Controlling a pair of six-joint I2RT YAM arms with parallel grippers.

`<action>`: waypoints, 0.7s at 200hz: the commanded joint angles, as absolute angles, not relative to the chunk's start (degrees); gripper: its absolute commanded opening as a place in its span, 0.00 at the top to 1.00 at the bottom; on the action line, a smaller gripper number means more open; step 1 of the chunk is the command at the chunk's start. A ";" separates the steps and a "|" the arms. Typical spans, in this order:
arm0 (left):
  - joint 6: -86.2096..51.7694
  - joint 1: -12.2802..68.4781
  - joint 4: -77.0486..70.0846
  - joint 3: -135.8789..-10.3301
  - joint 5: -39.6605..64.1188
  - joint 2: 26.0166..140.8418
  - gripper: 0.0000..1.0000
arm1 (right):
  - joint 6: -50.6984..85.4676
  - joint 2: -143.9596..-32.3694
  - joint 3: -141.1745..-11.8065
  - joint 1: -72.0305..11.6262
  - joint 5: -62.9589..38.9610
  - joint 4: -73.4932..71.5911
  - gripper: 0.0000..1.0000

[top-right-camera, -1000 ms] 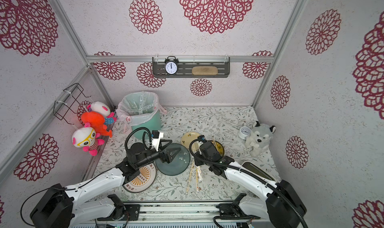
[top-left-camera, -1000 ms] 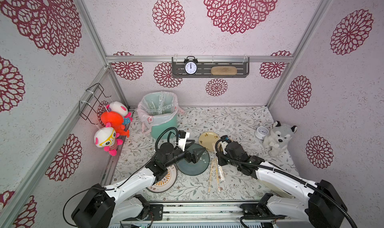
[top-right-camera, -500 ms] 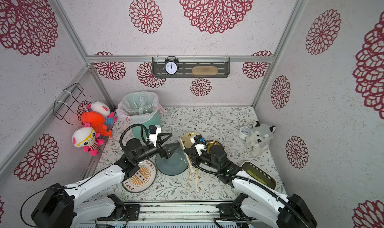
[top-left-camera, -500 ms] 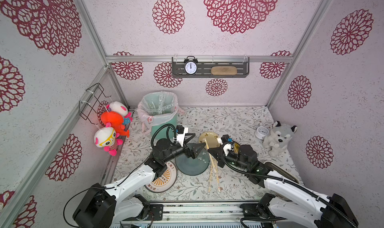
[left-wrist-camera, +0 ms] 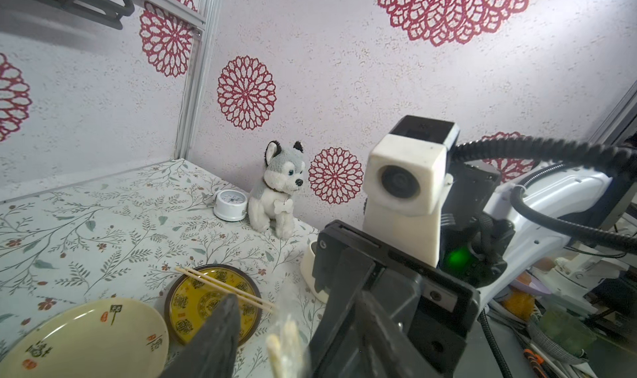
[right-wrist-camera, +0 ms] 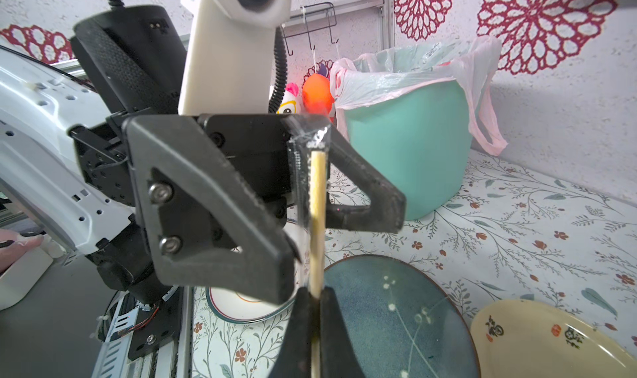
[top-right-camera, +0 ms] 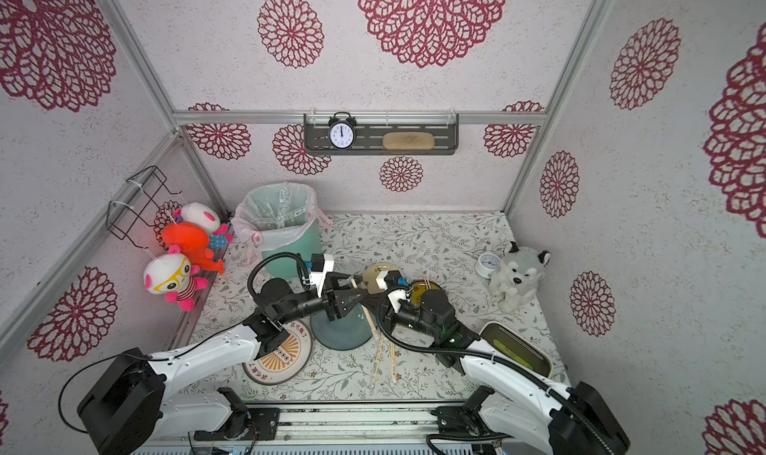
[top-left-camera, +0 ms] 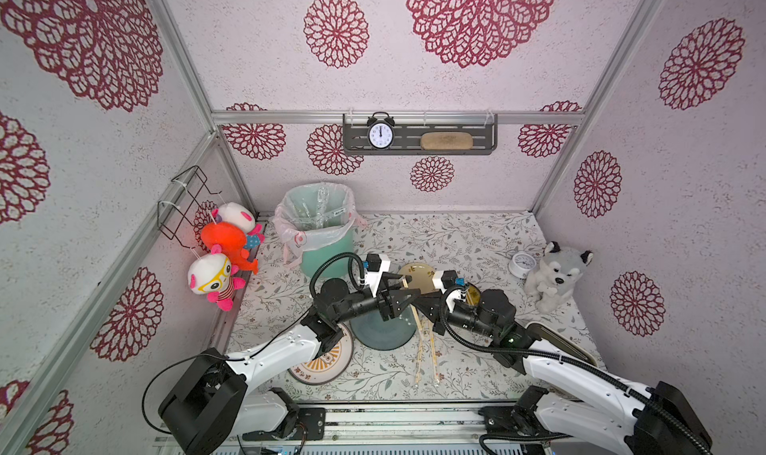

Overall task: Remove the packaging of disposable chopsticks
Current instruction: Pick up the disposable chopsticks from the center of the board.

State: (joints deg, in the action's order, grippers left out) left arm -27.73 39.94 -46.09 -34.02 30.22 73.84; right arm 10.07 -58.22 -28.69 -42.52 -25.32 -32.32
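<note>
**Two claws, one wrapped pair of sticks**

The right claw (right-wrist-camera: 312, 300) is pressed tight on a pair of thin, pale wooden chopsticks (right-wrist-camera: 317, 193). They are wrapped in a clear, crinkly plastic sleeve (right-wrist-camera: 313, 139). The chopsticks stand roughly upright, crosswise to that claw, up off the flowery table (right-wrist-camera: 517, 221). Their upper end reaches in between the fingers (right-wrist-camera: 365, 200) of the left claw (right-wrist-camera: 312, 236). That claw has one finger on each side of the sleeve, very close to it. I cannot tell if they are squeezing yet.

The sticks are light and stiff, but they are thin, so a hard bend could snap them. The sleeve is soft, thin and slippery. The best place to grab looks like the flat bit of plastic past the stick tips, deep inside the left claw. A pull along the sticks, away from the right claw, should then slide the sleeve off.
</note>
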 commanded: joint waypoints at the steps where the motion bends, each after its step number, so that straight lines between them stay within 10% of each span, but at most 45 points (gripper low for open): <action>1: -27.75 40.34 -48.77 -33.27 30.58 73.82 0.60 | 7.95 -56.34 -28.86 -42.28 -25.93 -33.74 1.00; 38: -29.33 40.34 -50.21 -33.70 32.05 74.86 0.75 | 8.60 -55.30 -28.13 -42.28 -26.04 -34.10 1.00; 58: -30.43 40.34 -50.93 -34.01 32.62 75.32 1.00 | 9.17 -55.47 -27.91 -42.27 -26.26 -34.99 1.00; 92: -31.45 39.84 -51.04 -34.83 32.06 74.94 1.00 | 10.00 -57.78 -28.45 -42.28 -27.32 -34.72 1.00; 111: -32.00 38.74 -49.15 -36.12 33.35 73.74 1.00 | 10.38 -59.69 -29.19 -42.28 -28.15 -32.64 0.71; 140: -30.81 37.49 -42.48 -38.67 33.63 71.11 1.00 | 10.69 -59.98 -27.08 -42.19 -28.01 -32.04 0.62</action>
State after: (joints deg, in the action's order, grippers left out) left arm -31.35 38.52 -47.03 -35.70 33.01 74.39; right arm 10.52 -60.36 -27.77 -42.41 -26.87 -31.55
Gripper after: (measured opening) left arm 0.067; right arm 0.361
